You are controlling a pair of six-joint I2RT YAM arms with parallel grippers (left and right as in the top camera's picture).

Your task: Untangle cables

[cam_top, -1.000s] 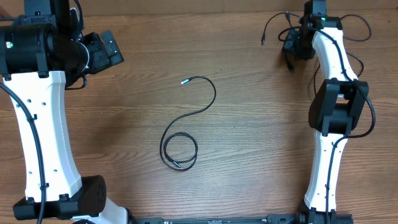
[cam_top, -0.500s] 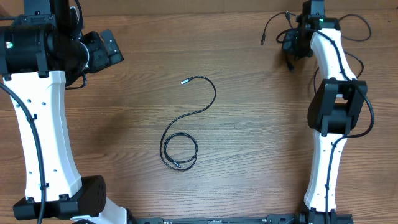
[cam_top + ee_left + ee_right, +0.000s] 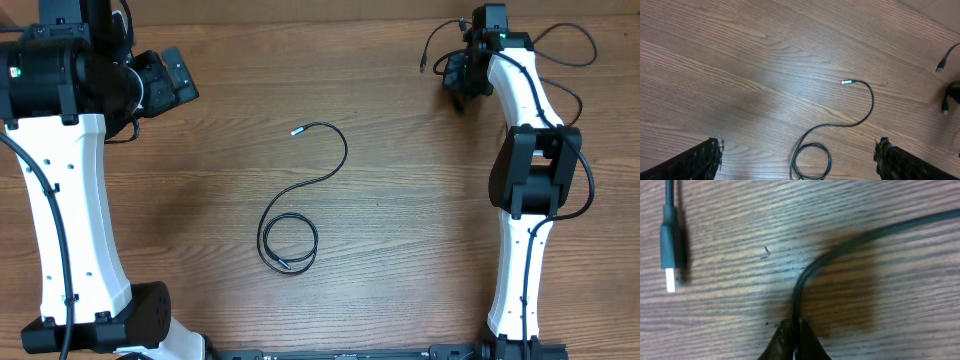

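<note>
One black cable (image 3: pixel 343 160) lies apart at the table's middle, with a silver tip (image 3: pixel 295 131) at one end and a small loop (image 3: pixel 288 243) at the other. The left wrist view shows that same cable (image 3: pixel 871 102) below my left gripper (image 3: pixel 799 150), which hangs open high above it at the far left (image 3: pixel 185 80). At the back right, my right gripper (image 3: pixel 458 85) is down among a small bunch of cables (image 3: pixel 437 40). In the right wrist view its jaws (image 3: pixel 795 330) are shut on a thin black cable (image 3: pixel 850 242). A silver-tipped plug (image 3: pixel 670 275) lies to the left.
The table is brown wood (image 3: pixel 420 220). More thin black cord (image 3: pixel 575 45) loops to the right of the right arm at the back edge. The white arm links (image 3: pixel 60 220) (image 3: pixel 525 250) stand along both sides.
The right gripper's jaws have closed onto the cable, and it has shifted slightly to the left. The left arm and the middle cable have not moved.
</note>
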